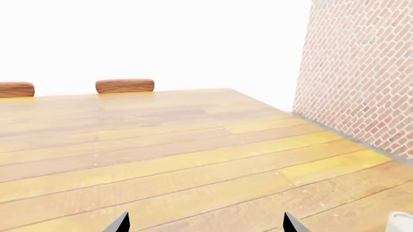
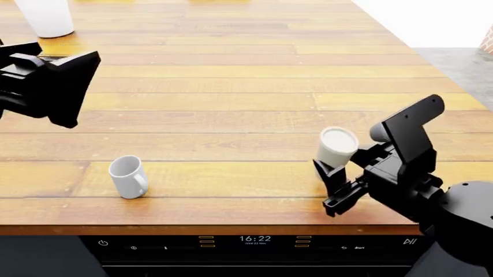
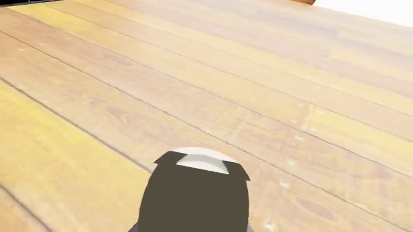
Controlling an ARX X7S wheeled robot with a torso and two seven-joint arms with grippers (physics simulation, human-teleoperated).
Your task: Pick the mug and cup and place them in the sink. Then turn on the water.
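Observation:
The white mug [image 2: 127, 176] stands on the wooden counter [image 2: 231, 115] near its front edge, handle to the right. The off-white tapered cup [image 2: 337, 144] is tilted and lifted off the wood, with my right gripper [image 2: 331, 173] shut on it. In the right wrist view the cup [image 3: 193, 193] shows as a dark, shadowed body filling the space between the jaws. My left gripper [image 2: 73, 86] hangs over the counter's left side, far from the mug; its fingertips [image 1: 119, 223] stand wide apart with only bare wood between them. The sink is mostly hidden behind my left gripper, and the water is out of view.
A larger white pot [image 2: 46, 16] stands at the counter's far left. A control panel with a clock [image 2: 254, 239] runs under the front edge. Two wooden chair backs [image 1: 125, 86] and a brick wall [image 1: 361, 72] border the counter's far side.

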